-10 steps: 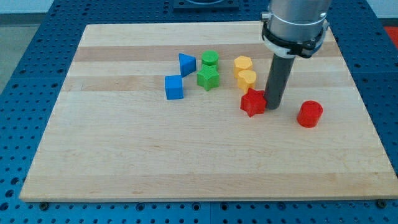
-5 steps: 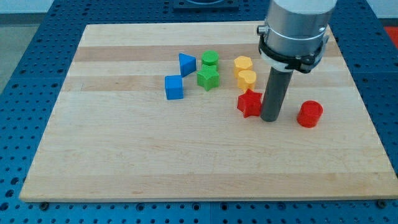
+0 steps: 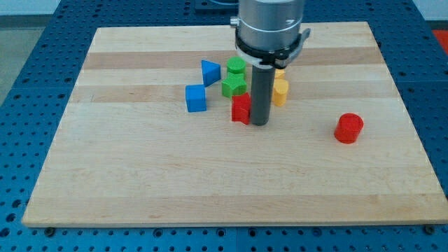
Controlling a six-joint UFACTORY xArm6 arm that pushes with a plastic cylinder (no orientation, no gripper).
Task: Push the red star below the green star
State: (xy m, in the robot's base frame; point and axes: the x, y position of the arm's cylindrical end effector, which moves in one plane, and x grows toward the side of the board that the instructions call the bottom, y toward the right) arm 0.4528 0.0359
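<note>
The red star point(image 3: 241, 108) lies on the wooden board, just below the green star point(image 3: 234, 86) and close to it. My tip point(image 3: 260, 123) stands at the red star's right side, touching it; the rod hides part of the star. A second green block point(image 3: 236, 66) sits just above the green star.
A blue triangle point(image 3: 209, 71) and a blue cube point(image 3: 196, 98) lie left of the green star. Two yellow blocks point(image 3: 281, 91) sit right of the rod, partly hidden by it. A red cylinder point(image 3: 348, 129) stands alone at the right.
My tip has moved left across the board, pushing the red star left from beside the yellow blocks to under the green star.
</note>
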